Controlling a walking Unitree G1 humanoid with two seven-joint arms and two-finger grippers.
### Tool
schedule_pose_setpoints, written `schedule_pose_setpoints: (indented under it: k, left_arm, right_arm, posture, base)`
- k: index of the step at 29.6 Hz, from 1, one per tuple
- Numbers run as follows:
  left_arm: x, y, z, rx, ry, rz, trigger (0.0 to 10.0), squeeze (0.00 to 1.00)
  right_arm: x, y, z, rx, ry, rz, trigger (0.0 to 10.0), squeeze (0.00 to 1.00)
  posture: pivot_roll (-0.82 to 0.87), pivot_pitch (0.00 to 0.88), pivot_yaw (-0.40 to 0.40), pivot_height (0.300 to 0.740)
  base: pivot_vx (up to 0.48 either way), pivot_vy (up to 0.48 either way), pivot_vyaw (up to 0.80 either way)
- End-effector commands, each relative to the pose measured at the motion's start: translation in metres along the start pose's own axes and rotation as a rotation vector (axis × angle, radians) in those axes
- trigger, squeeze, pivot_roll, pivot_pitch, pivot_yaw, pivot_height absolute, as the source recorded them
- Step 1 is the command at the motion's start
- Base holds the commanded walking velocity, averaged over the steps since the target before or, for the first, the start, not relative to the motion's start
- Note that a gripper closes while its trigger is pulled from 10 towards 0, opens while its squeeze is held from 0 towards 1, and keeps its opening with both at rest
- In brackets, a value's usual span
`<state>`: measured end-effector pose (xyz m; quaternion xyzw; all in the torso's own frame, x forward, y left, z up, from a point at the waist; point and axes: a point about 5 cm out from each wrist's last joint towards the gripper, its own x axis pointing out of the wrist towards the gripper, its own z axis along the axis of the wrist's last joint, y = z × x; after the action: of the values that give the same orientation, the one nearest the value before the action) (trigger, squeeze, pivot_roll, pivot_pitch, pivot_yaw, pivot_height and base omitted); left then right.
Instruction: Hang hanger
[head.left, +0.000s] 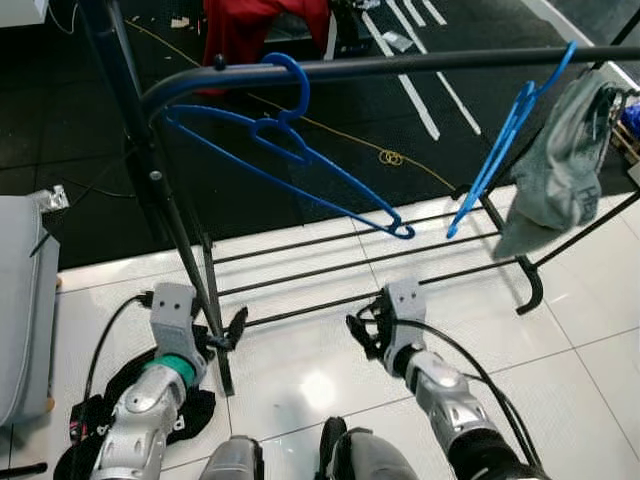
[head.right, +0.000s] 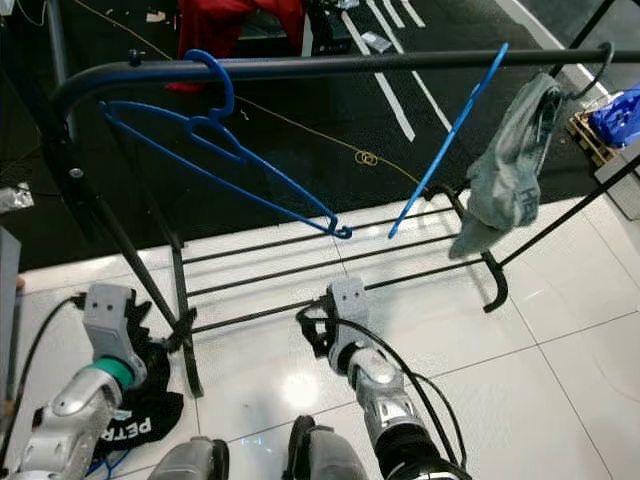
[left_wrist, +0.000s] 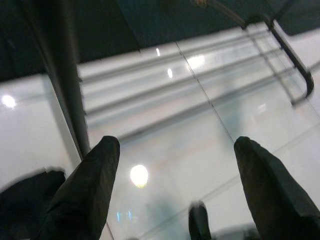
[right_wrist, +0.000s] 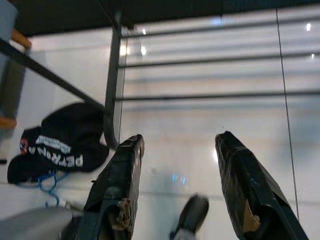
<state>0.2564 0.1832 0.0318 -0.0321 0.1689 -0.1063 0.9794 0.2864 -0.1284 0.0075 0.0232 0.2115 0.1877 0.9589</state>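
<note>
- Left end effector (head.left: 232, 330): low, next to the left upright of the black metal clothes rack (head.left: 400, 66), over the white tiled floor (head.left: 560, 320). In the left wrist view the fingers (left_wrist: 85, 195) are spread apart with nothing between them.
- Black cloth with white lettering (head.right: 140, 420): on the floor beside the left arm, at the rack's foot. Not part of the task as far as I can judge.
- Blue plastic hanger (head.left: 290, 160): hook is over the rack's top rail near its left bend. It hangs tilted, long axis running down and right from the hook towards the lower shelf bars. Thin, open frame, empty.
- Key relation: that hanger is above and forward of both end effectors, well apart from each. The hook end lies closer to the left arm, the low tip closer to the right.
- Right end effector (head.left: 360, 335): low, in front of the shelf bars. In the right wrist view the fingers (right_wrist: 120, 185) are apart and empty.
- Second blue hanger (head.left: 505, 140): on the rail further right, seen edge-on, steeply slanted.
- Grey garment (head.left: 560, 170): hangs from the rail at the far right.
- Judgement: hangers already sit on the rail and neither end effector holds anything, so the hang looks done.
</note>
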Motion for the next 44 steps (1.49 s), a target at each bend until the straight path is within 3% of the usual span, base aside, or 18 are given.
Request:
schedule_pose_setpoints:
  k: [1, 4, 10, 20, 28, 44]
  left_arm:
    - [-0.004, -0.003, -0.015, 0.000, 0.064, -0.020, 10.0, 0.00]
    - [-0.004, -0.004, -0.025, 0.050, 0.088, -0.016, 10.0, 0.00]
    - [0.002, -0.011, -0.033, 0.030, 0.104, -0.025, 10.0, 0.00]
    - [0.008, -0.016, -0.035, -0.014, 0.098, 0.030, 10.0, 0.00]
    - [0.010, -0.019, -0.032, -0.015, 0.076, 0.014, 10.0, 0.00]
    - [0.013, -0.001, -0.019, -0.004, 0.057, 0.111, 10.0, 0.00]
  right_arm:
    - [-0.004, -0.002, -0.011, 0.005, 0.035, -0.015, 10.0, 0.00]
    - [-0.009, -0.008, -0.020, 0.026, 0.058, -0.044, 10.0, 0.00]
    - [-0.015, -0.015, -0.026, 0.055, 0.065, -0.063, 10.0, 0.00]
    - [-0.014, -0.012, -0.021, 0.072, 0.017, -0.020, 10.0, 0.00]
    - [-0.011, -0.007, -0.017, 0.083, 0.012, 0.029, 10.0, 0.00]
    - [-0.012, -0.003, -0.020, 0.068, 0.013, 0.049, 10.0, 0.00]
  posture:
    - [0.02, 0.133, -0.010, 0.740]
    - [-0.02, 0.115, 0.008, 0.740]
    - [-0.04, 0.109, 0.015, 0.740]
    - [-0.08, 0.091, 0.030, 0.740]
    - [-0.06, 0.104, 0.027, 0.740]
    - [-0.04, 0.105, 0.041, 0.740]
  base:
    - [0.000, 0.000, 0.00]
    - [0.000, 0.000, 0.00]
    - [0.000, 0.000, 0.00]
    - [0.000, 0.000, 0.00]
    - [0.000, -0.480, 0.50]
    - [0.000, -0.030, 0.05]
